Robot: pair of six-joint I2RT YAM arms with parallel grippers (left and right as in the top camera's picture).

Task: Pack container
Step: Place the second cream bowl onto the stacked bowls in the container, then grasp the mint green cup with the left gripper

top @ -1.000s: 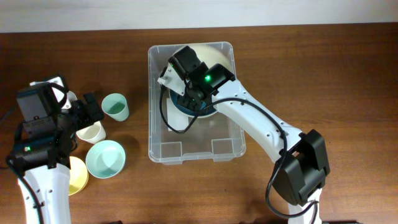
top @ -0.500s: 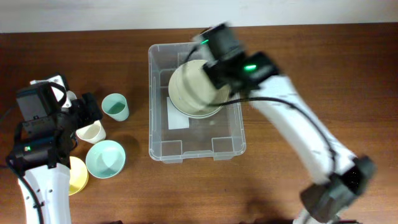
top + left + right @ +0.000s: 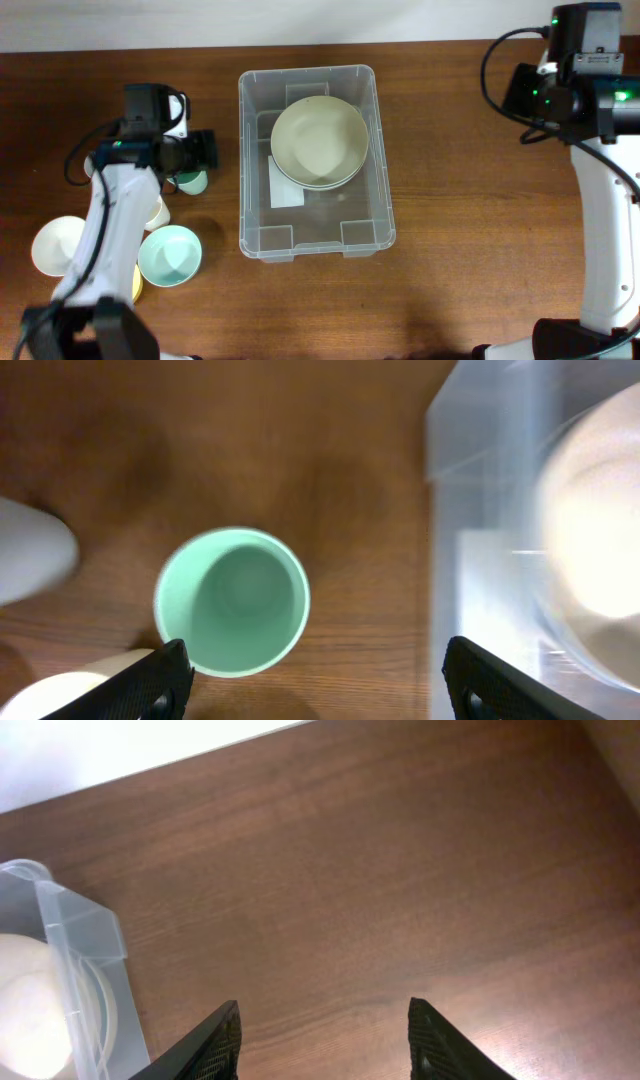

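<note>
Overhead, container [image 3: 320, 215] mid-table, left gripper [image 3: 315, 688] wide open beside its left wall, right gripper [image 3: 325, 1045] part open, well off right

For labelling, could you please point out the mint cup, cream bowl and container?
mint cup [image 3: 232, 600], left wrist view, inner floor.
cream bowl [image 3: 318, 140], overhead view, inner centre.
container [image 3: 318, 212], overhead view, bare floor.

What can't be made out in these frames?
- Overhead: left gripper covers most of the mint cup.
- Overhead: the top bowl hides how many are stacked beneath in the container.
- Left wrist: container contents blurred.
- Right wrist: top bowl cut by left edge.
</note>
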